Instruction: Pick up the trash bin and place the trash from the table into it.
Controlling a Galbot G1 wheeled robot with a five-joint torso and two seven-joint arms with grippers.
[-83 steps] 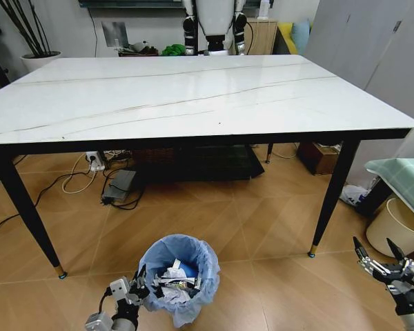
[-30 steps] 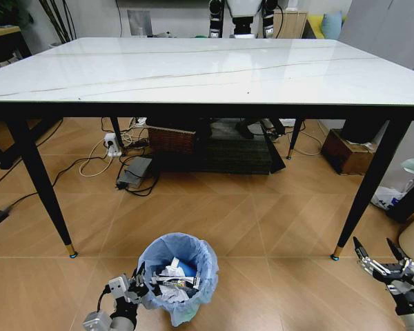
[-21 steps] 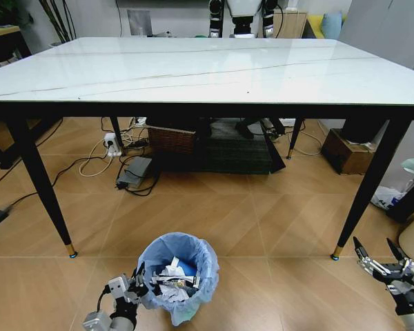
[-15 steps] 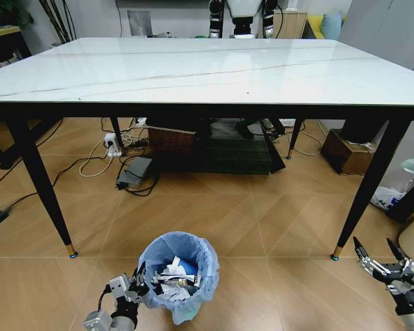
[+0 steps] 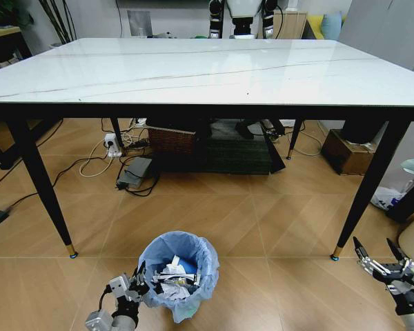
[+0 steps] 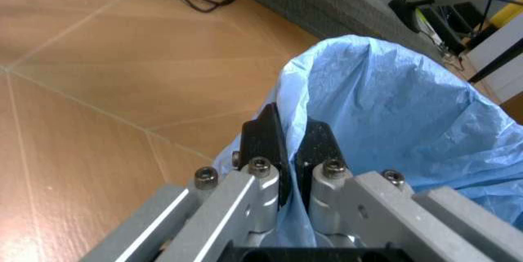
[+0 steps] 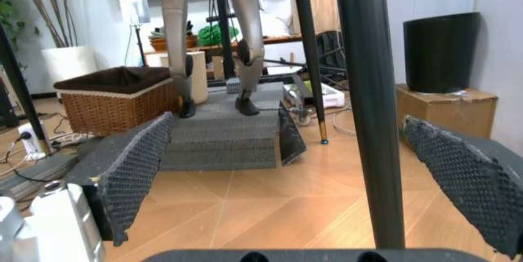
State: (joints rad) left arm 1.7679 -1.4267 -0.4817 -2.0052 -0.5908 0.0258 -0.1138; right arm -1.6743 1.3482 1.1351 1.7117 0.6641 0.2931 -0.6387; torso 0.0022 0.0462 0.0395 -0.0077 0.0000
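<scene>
Nothing much has moved in the last half second, though the trash bin point(image 5: 179, 273) perhaps sits a touch lower on the floor before the counter point(image 5: 193, 69). Close up, the left gripper point(image 6: 291, 152) shows jaws pinched on the bag rim. Low at right, the right gripper point(image 5: 378, 263) hangs with jaws spread wide.

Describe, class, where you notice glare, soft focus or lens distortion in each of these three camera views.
Head view: ceiling light glares off the table, washing out its veins; its straight edges bow slightly. Left wrist view: the left gripper, shut on the trash bin liner, is sharp, while the background top right is softer. Right wrist view: the right gripper pads sit large and close, open.
</scene>
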